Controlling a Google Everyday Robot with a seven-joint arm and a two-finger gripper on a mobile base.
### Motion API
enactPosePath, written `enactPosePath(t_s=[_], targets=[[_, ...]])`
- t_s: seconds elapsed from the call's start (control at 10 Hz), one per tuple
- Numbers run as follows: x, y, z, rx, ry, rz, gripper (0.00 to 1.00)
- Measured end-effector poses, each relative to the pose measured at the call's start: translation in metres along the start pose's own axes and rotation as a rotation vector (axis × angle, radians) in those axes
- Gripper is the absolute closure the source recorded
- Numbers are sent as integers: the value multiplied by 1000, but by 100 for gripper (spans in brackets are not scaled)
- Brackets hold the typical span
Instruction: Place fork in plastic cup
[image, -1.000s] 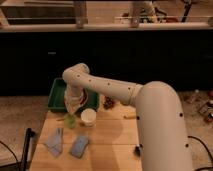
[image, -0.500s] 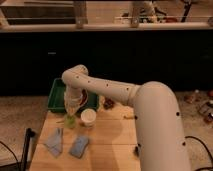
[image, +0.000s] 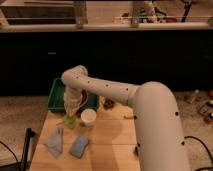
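The lime-green plastic cup (image: 70, 120) stands on the wooden table (image: 110, 142) near its left back part. The wider white cup (image: 88, 117) stands just to its right. My gripper (image: 71, 108) hangs from the white arm directly above the green cup, its lower end close to the cup's rim. The fork is not clearly visible; a thin pale piece (image: 61, 121) sticks out to the left of the green cup.
A green tray (image: 56, 96) sits at the back left of the table behind the cups. Two blue-grey cloths (image: 55, 142) (image: 79, 146) lie at the front left. A small dark object (image: 107, 104) lies at the back middle. My large white arm covers the right side.
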Motion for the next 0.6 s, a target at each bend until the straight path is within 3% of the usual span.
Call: enactPosePath(t_s=[0.4,0.6], targets=[[7,2,-8,11,9,7,21],[11,0,-13,20,16,11,20]])
